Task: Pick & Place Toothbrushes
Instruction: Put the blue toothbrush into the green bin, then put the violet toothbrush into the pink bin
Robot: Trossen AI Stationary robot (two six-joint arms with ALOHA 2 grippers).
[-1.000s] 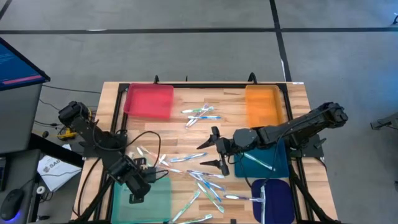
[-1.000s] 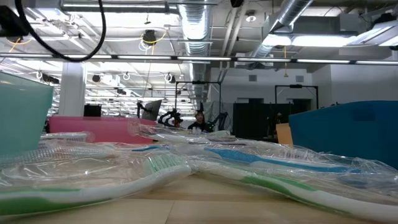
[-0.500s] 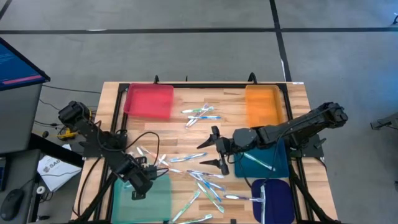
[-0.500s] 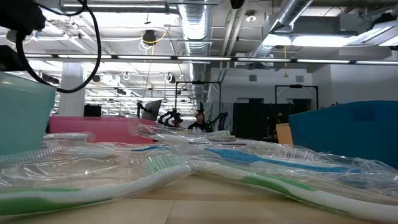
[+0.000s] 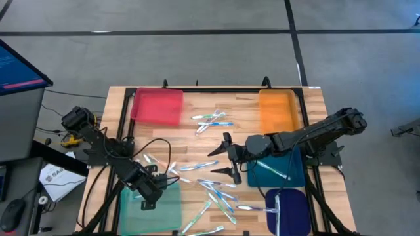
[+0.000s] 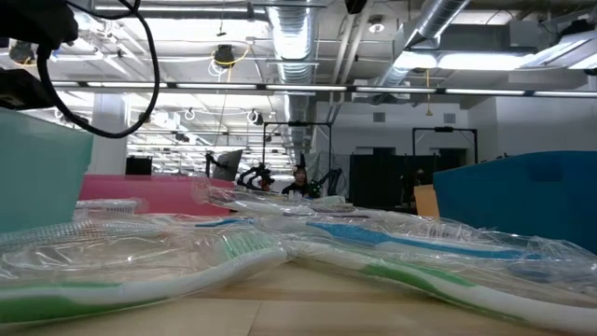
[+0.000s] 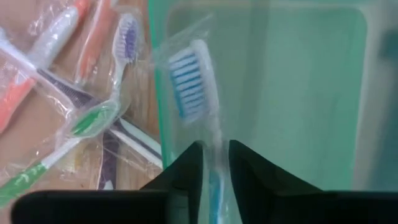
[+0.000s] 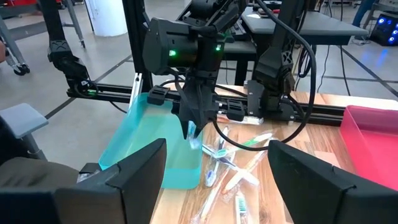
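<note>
Left gripper over the green tray with a blue toothbrush between its fingers; right gripper spread wide mid-table.

High view: the left gripper (image 5: 146, 198) hangs above the green tray (image 5: 157, 213) at the table's front-left, while the right gripper (image 5: 224, 160) sits mid-table, fingers wide apart and empty, among the scattered toothbrushes (image 5: 213, 187); a red tray (image 5: 157, 105), orange tray (image 5: 277, 111), teal tray (image 5: 279, 172) and dark blue tray (image 5: 292, 208) lie around them. Low view: wrapped toothbrushes (image 6: 233, 257) lie on the tabletop, close to the camera. Left wrist view: a blue-bristled toothbrush (image 7: 189, 78) stands in the narrow gap between the left fingers (image 7: 183, 168), over the green tray's wall (image 7: 158, 93); whether they grip it cannot be told. Right wrist view: the left gripper (image 8: 191, 132) dangles that toothbrush over the tray's edge (image 8: 149, 146).
</note>
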